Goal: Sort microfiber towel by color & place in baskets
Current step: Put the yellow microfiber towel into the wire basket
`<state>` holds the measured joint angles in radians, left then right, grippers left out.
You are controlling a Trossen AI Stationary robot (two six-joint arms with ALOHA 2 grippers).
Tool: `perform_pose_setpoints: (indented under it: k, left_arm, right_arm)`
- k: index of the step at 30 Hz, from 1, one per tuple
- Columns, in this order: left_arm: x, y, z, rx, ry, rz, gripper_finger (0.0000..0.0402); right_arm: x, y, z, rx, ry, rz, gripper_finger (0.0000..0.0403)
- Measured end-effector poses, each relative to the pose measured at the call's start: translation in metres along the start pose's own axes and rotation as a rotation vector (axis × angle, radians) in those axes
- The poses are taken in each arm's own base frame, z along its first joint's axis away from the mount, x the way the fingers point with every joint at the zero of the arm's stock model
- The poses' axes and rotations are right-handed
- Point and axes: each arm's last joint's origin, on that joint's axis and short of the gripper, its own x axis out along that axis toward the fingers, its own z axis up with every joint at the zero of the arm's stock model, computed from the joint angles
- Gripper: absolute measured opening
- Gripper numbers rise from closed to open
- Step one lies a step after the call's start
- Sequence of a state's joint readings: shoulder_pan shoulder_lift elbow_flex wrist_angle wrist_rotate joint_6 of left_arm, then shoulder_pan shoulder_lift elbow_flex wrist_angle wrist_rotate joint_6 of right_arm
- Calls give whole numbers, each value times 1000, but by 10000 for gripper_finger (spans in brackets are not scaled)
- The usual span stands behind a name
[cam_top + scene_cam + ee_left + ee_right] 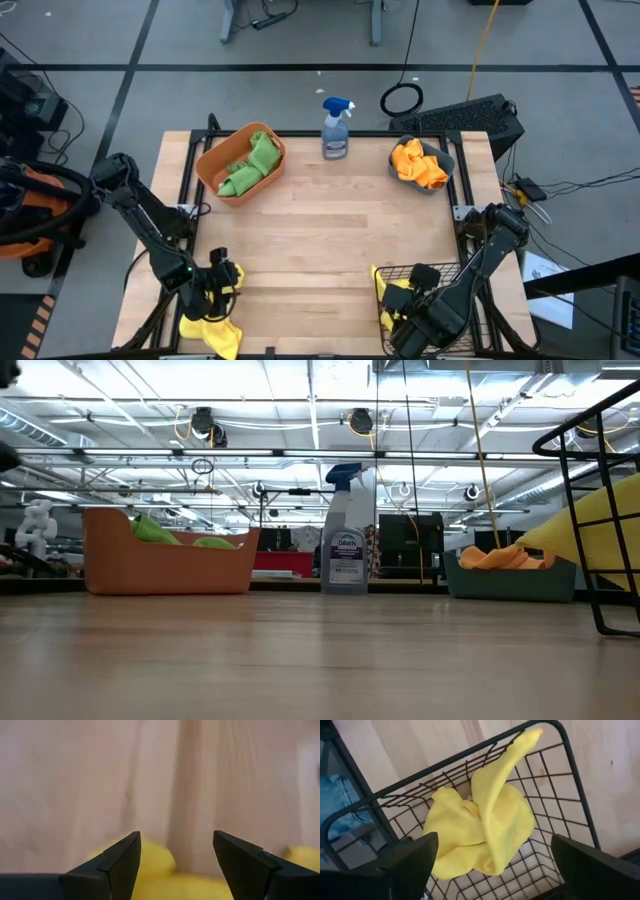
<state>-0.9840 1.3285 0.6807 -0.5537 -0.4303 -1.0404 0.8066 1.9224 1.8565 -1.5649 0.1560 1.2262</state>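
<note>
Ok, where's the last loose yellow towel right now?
In the high view the yellow towel lies at the table's near left corner, right under the open left gripper, across from the wire basket on the right.

Bare table [330, 230] centre; spray bottle [336, 129] between the far baskets [240, 165].

- On the spray bottle [347, 530], low view, you can read the brand word "DAWN" on its front label.
- The smaller print under that word is too fine for you to read.
- You will find no other legible text, number or sign in any view.
</note>
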Motion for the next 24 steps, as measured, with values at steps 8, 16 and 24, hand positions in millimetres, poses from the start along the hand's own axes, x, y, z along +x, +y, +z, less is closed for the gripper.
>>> perform_pose_setpoints:
  k: [8, 16, 24]
  left_arm:
    - [-1, -4, -7, -52, 256, -135, 280]
    - [-26, -21, 5, -24, 363, -211, 354]
    - [-44, -23, 2, 15, 401, -123, 398]
  right_arm:
    - [0, 0, 0, 13, -3, 2, 378]
    - [0, 0, 1, 5, -11, 2, 378]
    - [0, 2, 3, -1, -69, 4, 378]
